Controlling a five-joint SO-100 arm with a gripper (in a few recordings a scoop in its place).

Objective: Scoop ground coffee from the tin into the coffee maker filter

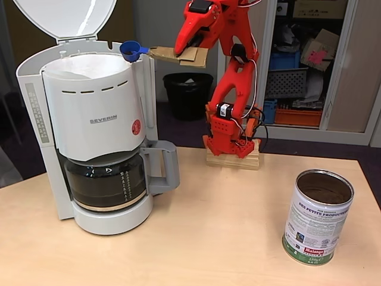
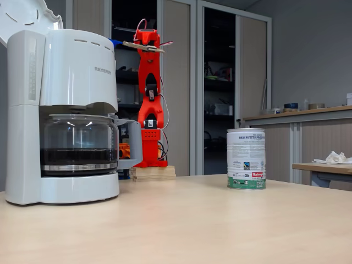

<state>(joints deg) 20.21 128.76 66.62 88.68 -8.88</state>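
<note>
My red arm's gripper (image 1: 186, 52) is shut on the brown handle of a small blue scoop (image 1: 131, 51). It holds the scoop high, at the right rim of the coffee maker (image 1: 95, 119). The white paper filter (image 1: 89, 64) lines the open top basket, just left of the scoop. The scoop holds ground coffee. The tin (image 1: 318, 217) stands open at the table's front right, dark brown inside (image 1: 324, 189), far from the gripper. From the side, the gripper (image 2: 142, 47) and scoop (image 2: 114, 42) sit just right of the machine's top, with the tin (image 2: 246, 159) to the right.
The machine's lid (image 1: 65, 18) stands open upward. A glass carafe (image 1: 104, 179) sits under the basket. The arm's wooden base (image 1: 233, 158) is at the table's far edge, with a black waste bin (image 1: 187, 94) behind it. Bare tabletop (image 1: 220, 238) lies between machine and tin.
</note>
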